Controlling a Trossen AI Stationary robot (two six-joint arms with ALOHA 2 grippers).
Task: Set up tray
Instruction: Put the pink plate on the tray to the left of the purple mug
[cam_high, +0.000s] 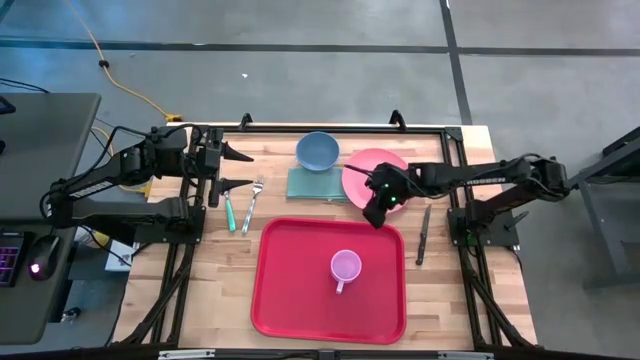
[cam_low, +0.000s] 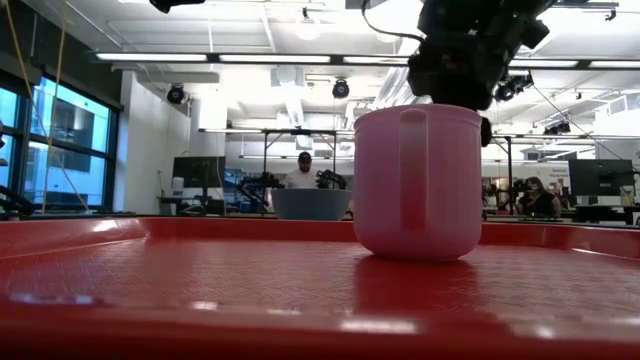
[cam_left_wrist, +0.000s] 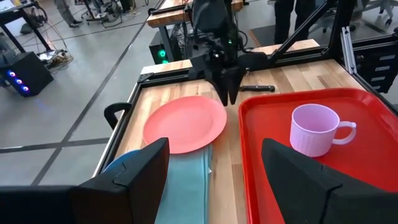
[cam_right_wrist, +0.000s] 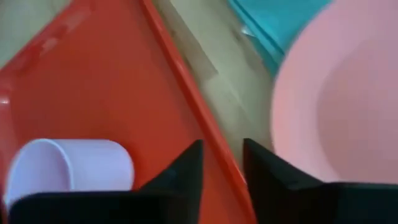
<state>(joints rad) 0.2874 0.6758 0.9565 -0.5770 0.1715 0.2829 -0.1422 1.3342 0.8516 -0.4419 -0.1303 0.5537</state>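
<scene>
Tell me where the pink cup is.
In the high view the pink cup stands upright on the red tray, right of its centre, just in front of the right gripper.

The wooden table (cam_high: 210, 290) carries the red tray (cam_high: 290, 290) near its front edge. Behind it lie a teal cloth (cam_high: 300, 187) and a pink plate (cam_high: 362, 175); a fork (cam_high: 251, 203) and a green-handled utensil (cam_high: 229, 212) lie to its left — a knife (cam_high: 423, 233) to its right.

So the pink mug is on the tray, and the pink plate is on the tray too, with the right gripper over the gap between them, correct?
Not quite. The pink mug is on the tray, but the pink plate lies on the table beside it, as the high view shows. The right gripper is above the tray's far rim, near the plate.
</scene>
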